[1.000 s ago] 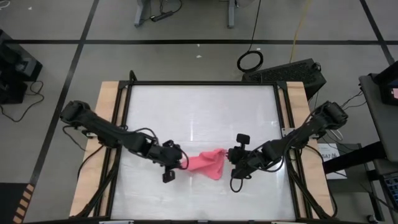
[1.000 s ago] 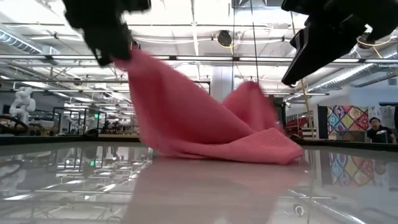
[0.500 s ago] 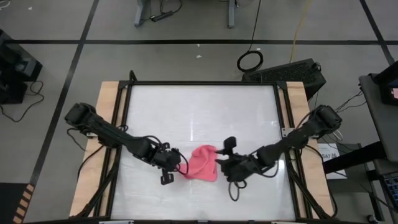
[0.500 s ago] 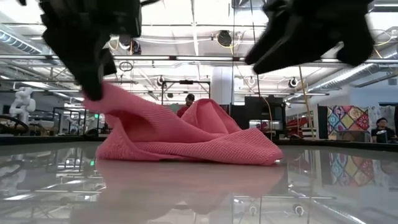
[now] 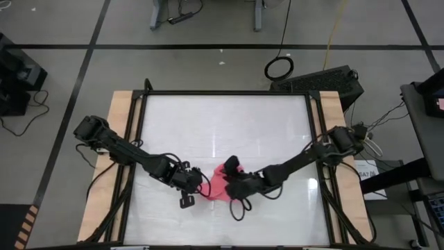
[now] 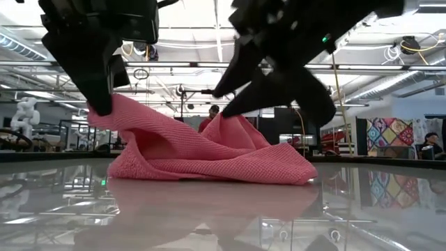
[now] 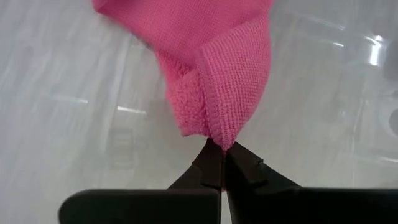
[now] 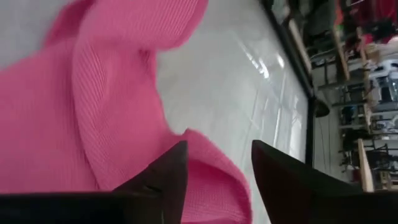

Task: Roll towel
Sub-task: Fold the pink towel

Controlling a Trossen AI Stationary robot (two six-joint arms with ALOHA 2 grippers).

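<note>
The bright pink towel (image 5: pixel 217 185) lies bunched on the glossy white table, near the front middle, resting on its lower folds (image 6: pixel 209 164). My left gripper (image 5: pixel 196 186) is at the towel's left end, shut on a raised corner. My right gripper (image 5: pixel 230 182) reaches in from the right and is open over the towel's right part. In the right wrist view its two fingers stand on either side of a raised fold (image 8: pixel 214 177). In the low view its fingers (image 6: pixel 233 84) hang just above the towel's peak (image 6: pixel 230 125). My left gripper pinches the towel's left corner (image 7: pixel 219 134) between its two fingertips, where a hemmed edge folds over, so more than one layer. The fingers come slanting down from the table's left. The corner (image 6: pixel 111 111) is held up off the table; the rest sags to the tabletop. I cannot tell whether my right gripper touches the towel.
The white tabletop (image 5: pixel 222 125) is ringed by a black frame with wooden side rails (image 5: pixel 118 139). Cables trail from both arms near the front edge (image 5: pixel 239 208). The far half of the table is bare.
My left gripper has come down, lowering the towel's left corner. My right gripper has swung toward the table's left edge and down, from beside the towel's right end to over the towel. The towel has gone from stretched out to a shorter, bunched heap.
</note>
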